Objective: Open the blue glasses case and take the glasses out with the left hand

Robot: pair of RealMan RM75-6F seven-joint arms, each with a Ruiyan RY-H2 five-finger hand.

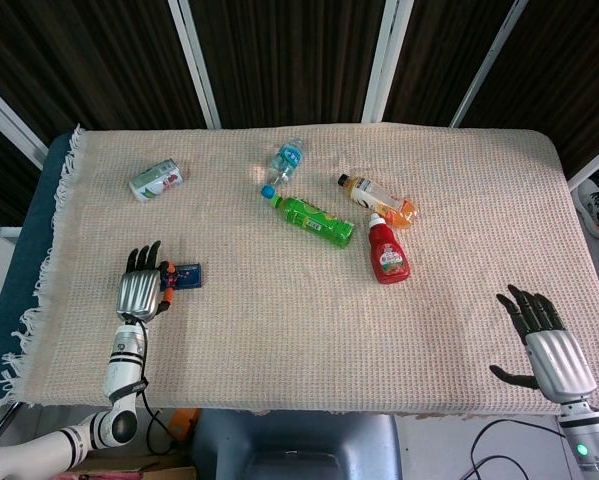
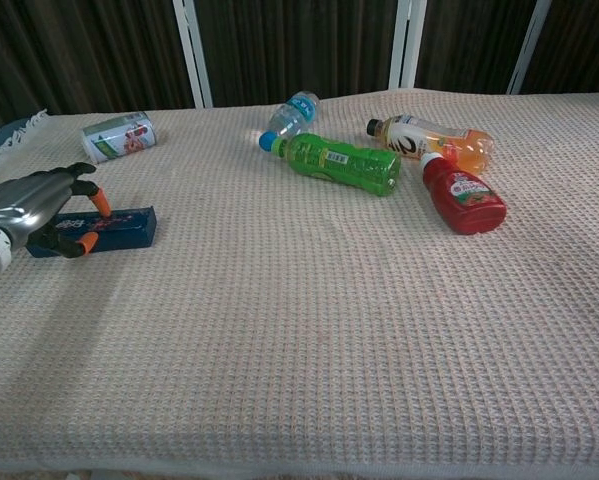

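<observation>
Gripping slim blue glasses case (image 2: 114, 226), left hand (image 2: 41, 205)

Table under a beige waffle-weave cloth (image 1: 279, 330), fringed along the left edge. Near the far left corner, a can (image 1: 156, 180) on its side. Toward the far middle, clear bottle (image 1: 285, 163), green bottle (image 1: 313, 220), orange bottle (image 1: 377, 200), red bottle (image 1: 387, 252), all lying flat. By the left edge, blue glasses case (image 1: 184, 275), seemingly closed.

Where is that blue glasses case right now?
In the head view, the blue glasses case lies closed near the table's front-left, under the left robot hand's fingertips, below the can.
</observation>
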